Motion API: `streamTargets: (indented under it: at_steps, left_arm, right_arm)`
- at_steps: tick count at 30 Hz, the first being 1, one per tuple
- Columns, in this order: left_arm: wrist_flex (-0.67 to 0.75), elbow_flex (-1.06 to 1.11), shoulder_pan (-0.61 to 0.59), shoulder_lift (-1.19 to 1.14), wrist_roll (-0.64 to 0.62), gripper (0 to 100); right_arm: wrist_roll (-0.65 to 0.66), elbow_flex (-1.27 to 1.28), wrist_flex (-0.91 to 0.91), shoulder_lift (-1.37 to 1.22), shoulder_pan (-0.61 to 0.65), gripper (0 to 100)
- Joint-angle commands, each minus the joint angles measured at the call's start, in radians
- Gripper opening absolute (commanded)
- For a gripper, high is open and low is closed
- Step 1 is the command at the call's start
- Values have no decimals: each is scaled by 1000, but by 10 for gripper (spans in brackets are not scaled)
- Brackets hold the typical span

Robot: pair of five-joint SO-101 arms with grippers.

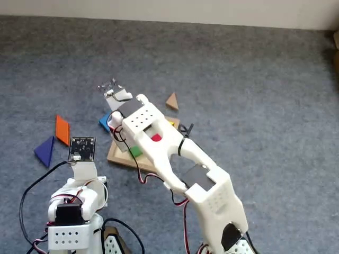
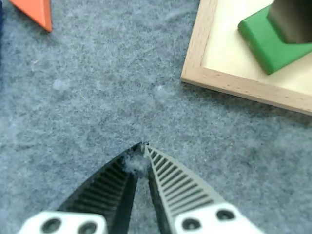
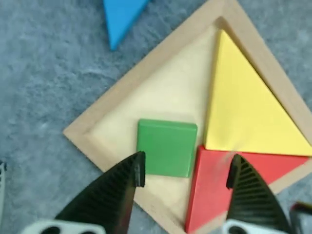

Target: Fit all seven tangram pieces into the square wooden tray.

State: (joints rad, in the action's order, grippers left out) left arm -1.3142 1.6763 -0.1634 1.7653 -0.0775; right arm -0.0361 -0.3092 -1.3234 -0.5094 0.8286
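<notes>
Inside the tray [image 3: 161, 95]: green square [image 3: 165, 148], yellow triangle [image 3: 243, 112], red piece [image 3: 219, 187]; right fingers [image 3: 112, 195] wide, left fingers [image 2: 175, 190] closed.

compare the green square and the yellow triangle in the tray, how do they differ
Shape: the green square has four sides, the yellow triangle three.
Size: the yellow triangle is clearly larger than the green square.
Placement: the yellow triangle lies with one edge along the wooden tray's rim and its tip in a corner; the green square sits skewed to the rim.
Both lie flat inside the tray, beside the red piece.
</notes>
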Motion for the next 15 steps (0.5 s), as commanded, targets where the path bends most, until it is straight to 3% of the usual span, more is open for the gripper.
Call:
streamTargets:
  at_steps: [1, 6, 15]
  left_arm:
    - [-5, 19, -12, 47, 5, 5]
    - [-5, 19, -12, 47, 5, 5]
    - [-5, 19, -12, 47, 5, 5]
  right_arm:
    - [-8, -157, -111, 25, -42, 244]
    - [-6, -297, -134, 18, -188, 173]
    - [-6, -335, 120, -179, -315, 174]
